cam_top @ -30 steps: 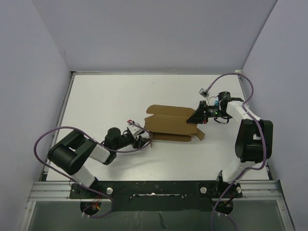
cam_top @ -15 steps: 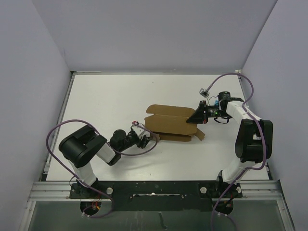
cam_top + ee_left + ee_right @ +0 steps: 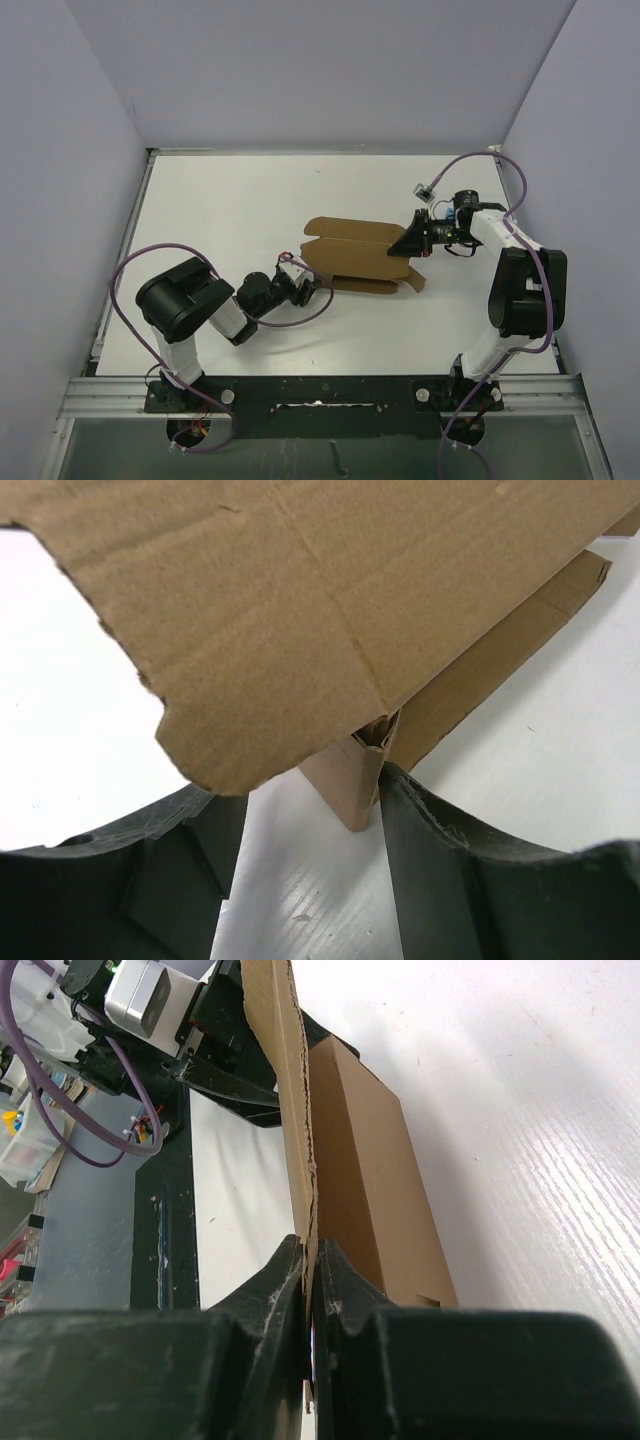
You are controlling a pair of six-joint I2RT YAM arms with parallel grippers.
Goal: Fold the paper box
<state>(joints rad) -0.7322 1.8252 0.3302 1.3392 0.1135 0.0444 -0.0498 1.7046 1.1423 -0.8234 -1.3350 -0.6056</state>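
The paper box (image 3: 352, 256) lies on the white table (image 3: 220, 215), a little right of the middle, between my two arms. It is plain brown cardboard and only partly folded. A broad panel with one long rounded flap along its far edge sits raised above a long narrow strip that runs along the near side.

My right hand (image 3: 409, 243) is at the right end of the box, clamped on the edge of the raised panel. Seen from my right wrist, the sheet (image 3: 300, 1110) stands on edge and runs straight out from between the two black fingers of that hand (image 3: 310, 1260), which press it with no gap left. A folded wall of the box lies just to the right of the sheet, flat towards the table.

My left hand (image 3: 305, 290) is low over the table at the near-left corner of the box, and its fingers are apart. From my left wrist, the big panel (image 3: 330, 600) fills the top of the view and overhangs the hand (image 3: 310, 792). A small flap comes down from the fold into the gap between the fingers. It sits close against the right-hand finger in that view, with white table showing between it and the other finger.

A purple cable (image 3: 130, 272) loops out from my left arm over the table
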